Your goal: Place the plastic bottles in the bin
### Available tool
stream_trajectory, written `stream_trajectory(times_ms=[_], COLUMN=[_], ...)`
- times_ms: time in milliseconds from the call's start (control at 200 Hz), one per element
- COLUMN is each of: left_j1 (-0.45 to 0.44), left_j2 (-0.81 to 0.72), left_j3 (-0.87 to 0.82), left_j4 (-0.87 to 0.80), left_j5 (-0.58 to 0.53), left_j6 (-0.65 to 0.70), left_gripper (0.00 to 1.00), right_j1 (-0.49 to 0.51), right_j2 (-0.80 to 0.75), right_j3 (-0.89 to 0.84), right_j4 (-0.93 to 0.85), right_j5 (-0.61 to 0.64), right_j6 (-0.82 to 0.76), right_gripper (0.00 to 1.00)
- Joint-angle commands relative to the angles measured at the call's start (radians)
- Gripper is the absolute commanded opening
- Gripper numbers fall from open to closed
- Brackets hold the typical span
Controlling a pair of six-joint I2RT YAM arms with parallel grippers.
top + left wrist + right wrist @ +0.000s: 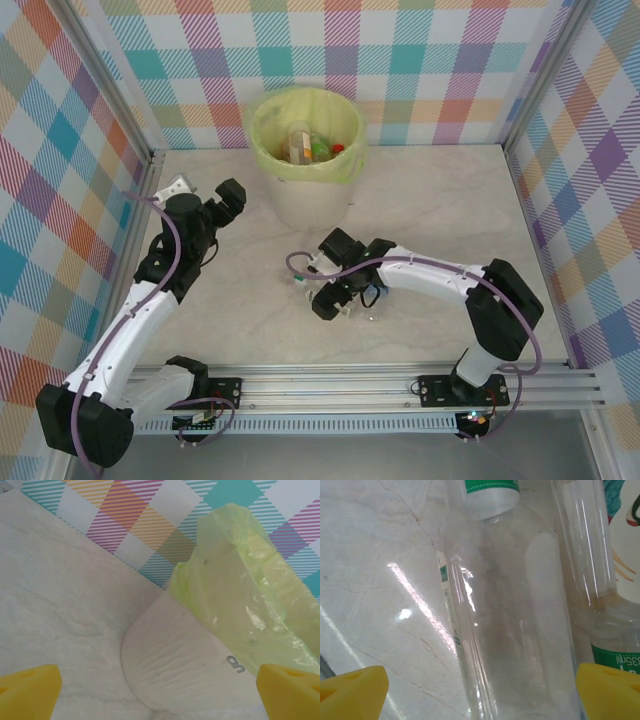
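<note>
- Plastic bottles point(515, 620) — two clear ones lie side by side on the desk point(430, 210) beneath the right end effector point(480, 695). The nearer one has a green-and-white band at its upper end, and its neighbour point(585, 555) wears a green-edged label.
- More bottles point(300, 145) sit inside the bin point(300, 205), with bits of green, red and orange showing among them.
- The bin is a round white bucket with a yellow-green bag point(250, 595) folded over its rim. It stands at the far edge of the desk, against the checked back wall point(400, 60).
- The right wrist view gives the bottles' ribs and labels up close. From the top camera they are faint glints beside the right end effector point(325, 290).
- The left wrist view shows the bin's white side point(170, 670) and some small dark print on it.
- Right end effector: fingers spread wide, straddling the nearer bottle — no pinch is visible.
- Left end effector point(160, 692): fingers spread wide and holding nothing, aimed at the bin's base from its left point(225, 200).
- Bare desk lies to the right of the bin and between the arms. Checked side walls and metal posts close both sides.
</note>
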Motion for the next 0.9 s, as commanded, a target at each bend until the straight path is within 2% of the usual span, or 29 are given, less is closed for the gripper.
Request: stream_trajectory(times_ms=[0,480,705,800,895], left_j1=[0.016,0.032,0.04,0.043,0.045], left_j2=[-0.023,-0.013,-0.013,-0.01,-0.007], left_j3=[-0.024,-0.042,-0.053,-0.056,-0.056], left_j4=[0.002,-0.004,-0.002,-0.001,-0.001], left_j5=[-0.025,-0.005,-0.001,0.001,0.004], left_j6=[-0.029,-0.045,-0.056,-0.059,-0.061], left_gripper=[1.0,1.0,1.0,1.0,1.0], right_j1=[0.016,0.087,0.098,0.097,0.097], right_j2=[0.023,0.158,0.201,0.2,0.184], right_j3=[0.022,0.063,0.065,0.065,0.066], right_j4=[0.011,0.046,0.038,0.052,0.065], right_j5=[0.081,0.108,0.161,0.178,0.206], right_j6=[-0.015,0.031,0.031,0.043,0.047], right_gripper=[0.96,0.89,0.88,0.8,0.79])
